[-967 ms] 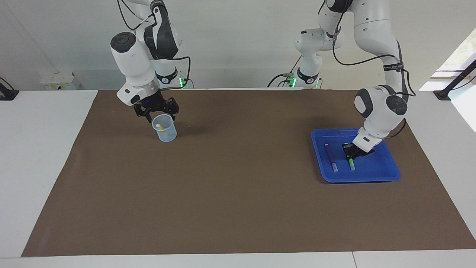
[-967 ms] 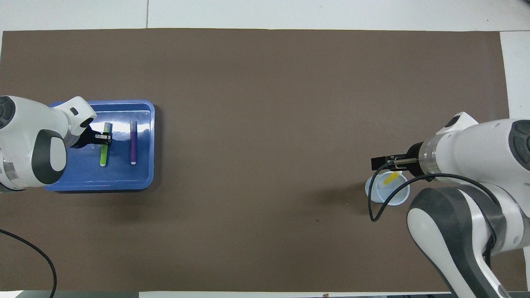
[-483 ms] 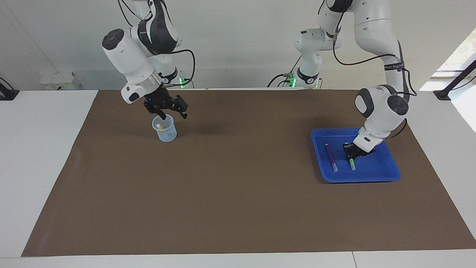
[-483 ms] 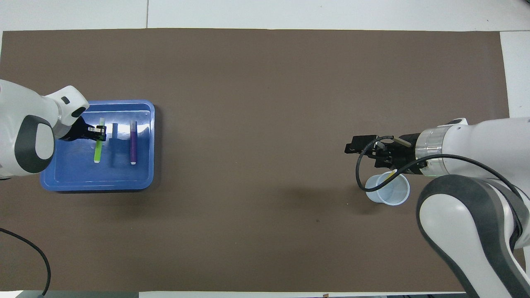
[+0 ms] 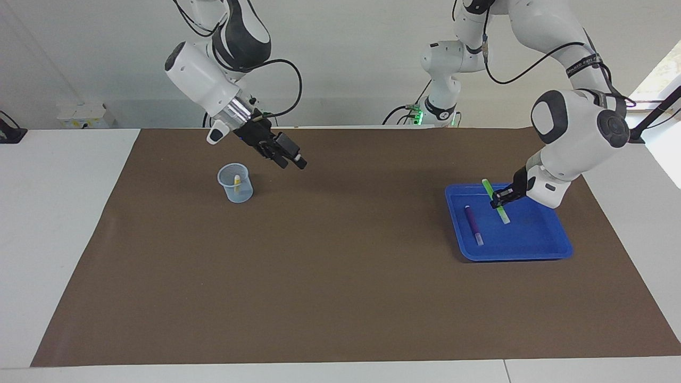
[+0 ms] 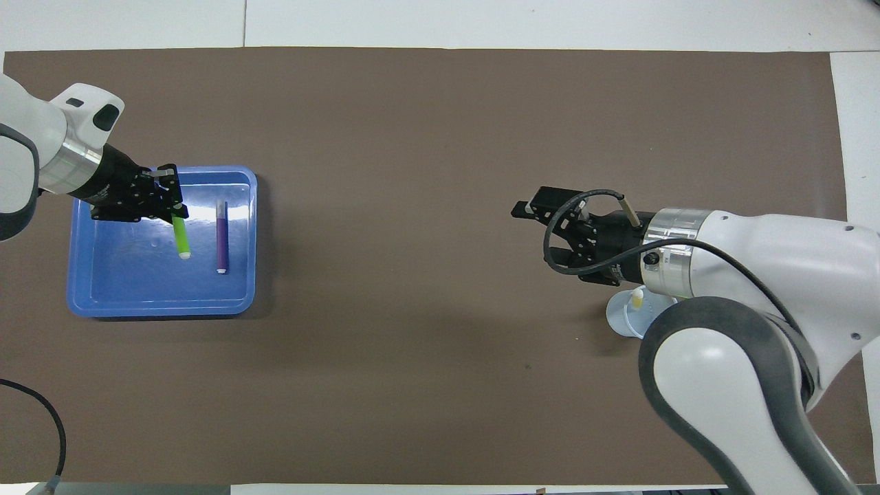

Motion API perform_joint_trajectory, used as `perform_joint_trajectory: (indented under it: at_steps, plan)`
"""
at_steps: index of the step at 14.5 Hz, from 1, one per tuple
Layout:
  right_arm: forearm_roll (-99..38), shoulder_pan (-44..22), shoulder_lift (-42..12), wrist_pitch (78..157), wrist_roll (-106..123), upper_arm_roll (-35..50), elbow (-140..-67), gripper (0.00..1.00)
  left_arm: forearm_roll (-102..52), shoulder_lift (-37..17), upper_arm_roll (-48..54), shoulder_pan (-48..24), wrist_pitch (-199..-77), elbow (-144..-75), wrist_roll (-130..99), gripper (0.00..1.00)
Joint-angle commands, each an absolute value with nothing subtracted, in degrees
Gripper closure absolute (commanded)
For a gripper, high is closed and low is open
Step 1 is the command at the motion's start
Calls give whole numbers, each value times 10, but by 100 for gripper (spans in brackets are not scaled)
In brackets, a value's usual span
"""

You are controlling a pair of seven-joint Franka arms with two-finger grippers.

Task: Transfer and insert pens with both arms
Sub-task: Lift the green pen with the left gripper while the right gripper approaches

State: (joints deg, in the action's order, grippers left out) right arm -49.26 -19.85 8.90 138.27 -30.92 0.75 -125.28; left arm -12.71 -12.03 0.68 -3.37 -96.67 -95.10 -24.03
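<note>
The yellow pen (image 5: 236,182) is already stood in the cup (image 5: 235,183). The green pen (image 5: 495,201) is gripped by the left claw (image 5: 497,201) above the blue tray (image 5: 537,247), where the purple pen (image 5: 473,224) is left lying. The right claw (image 5: 291,157) is spread empty beside the cup.

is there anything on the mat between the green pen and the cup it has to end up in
Nothing visible. The left end effector holds the green pen above the blue tray; the brown mat is bare up to the cup, and the right end effector hangs beside it.

Green pen (image 6: 181,236) in left gripper (image 6: 175,204) over blue tray (image 6: 161,302)
</note>
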Motion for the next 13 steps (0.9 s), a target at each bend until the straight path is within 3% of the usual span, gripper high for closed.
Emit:
perform_joint_trajectory:
  at_steps: [1, 3, 9, 13]
  plan:
    - [-520, -242, 78, 1452, -367, 7, -1247, 0, -181, -86, 3, -62, -928, -939, -425, 100]
    - [-533, -285, 79, 1506, -414, 7, -1245, 0, -225, -56, 4, -89, -929, -961, -524, 100]
    - [-533, -344, 81, 1528, -472, 8, -1219, 0, -344, 27, 4, -163, -1017, -1084, -724, 100]
    - [-508, -367, 83, 1523, -464, 9, -1219, 0, -424, 38, 4, -189, -1064, -1106, -809, 100]
